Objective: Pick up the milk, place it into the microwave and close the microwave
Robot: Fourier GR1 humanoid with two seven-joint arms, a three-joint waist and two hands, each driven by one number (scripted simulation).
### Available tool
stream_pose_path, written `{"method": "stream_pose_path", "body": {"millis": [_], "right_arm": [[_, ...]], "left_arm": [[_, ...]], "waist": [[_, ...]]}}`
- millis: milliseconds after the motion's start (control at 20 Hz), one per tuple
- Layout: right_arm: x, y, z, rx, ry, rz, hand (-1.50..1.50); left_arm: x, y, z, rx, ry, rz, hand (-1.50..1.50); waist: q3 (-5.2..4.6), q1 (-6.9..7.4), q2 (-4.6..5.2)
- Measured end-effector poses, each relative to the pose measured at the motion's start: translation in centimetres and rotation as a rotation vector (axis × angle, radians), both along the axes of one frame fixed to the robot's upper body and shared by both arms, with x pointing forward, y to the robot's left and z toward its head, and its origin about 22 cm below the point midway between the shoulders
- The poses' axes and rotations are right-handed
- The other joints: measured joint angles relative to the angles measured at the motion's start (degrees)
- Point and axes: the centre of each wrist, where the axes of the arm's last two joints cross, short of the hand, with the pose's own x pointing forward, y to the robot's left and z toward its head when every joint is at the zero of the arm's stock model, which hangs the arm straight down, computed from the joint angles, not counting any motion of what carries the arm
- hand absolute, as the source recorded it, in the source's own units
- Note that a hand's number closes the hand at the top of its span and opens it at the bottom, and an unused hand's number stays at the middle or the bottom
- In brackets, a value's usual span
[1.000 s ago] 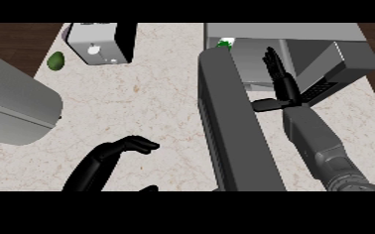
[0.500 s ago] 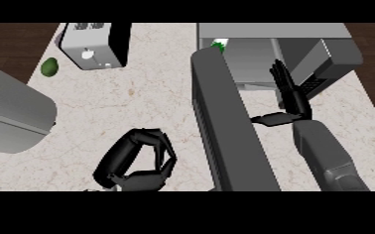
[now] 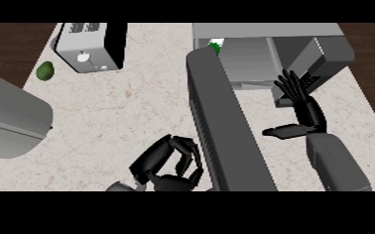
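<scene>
White-green milk (image 3: 215,46) inside microwave (image 3: 264,30), well apart from right robot hand (image 3: 309,111)

Milk (image 3: 215,46) inside open-doored microwave (image 3: 264,31), flat right hand (image 3: 305,109) alongside

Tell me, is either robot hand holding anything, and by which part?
Nothing is held. The right robot hand is open; the left robot hand is curled empty beside the microwave door.
</scene>
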Motion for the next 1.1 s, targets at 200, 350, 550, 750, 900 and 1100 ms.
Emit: {"method": "stream_pose_path", "body": {"millis": [200,350,550,750,900,1100], "right_arm": [[-1.9,-2.1,0.4,-0.004,-0.011,-0.011,-1.5],[-2.8,-3.5,1.7,0.005,-0.031,-0.024,-1.5],[-3.5,-4.8,3.5,0.025,-0.06,-0.02,-1.5],[-3.9,-5.5,5.0,0.059,-0.069,0.019,-1.5],[-3.9,-6.0,6.5,0.078,-0.079,0.05,-1.5],[-3.3,-6.3,8.7,0.089,-0.095,0.098,-1.5]], "left_arm": [[0.1,-2.1,-1.4,0.001,0.03,-0.053,1.5],[-0.3,-3.8,-2.0,0.025,0.029,-0.088,1.5],[-1.1,-6.3,-2.7,0.057,0.004,-0.093,1.5],[-0.8,-7.9,-2.7,0.066,-0.007,-0.054,1.5],[-0.6,-8.6,-2.5,0.058,-0.003,0.003,1.5],[0.0,-9.5,-1.7,0.013,-0.015,0.073,1.5]], "waist": [[-0.16,-0.95,-0.06],[-0.24,-1.39,-0.09],[-0.31,-2.18,0.04],[-0.35,-3.24,0.38],[-0.37,-4.27,0.62],[-0.43,-5.5,0.88]]}}
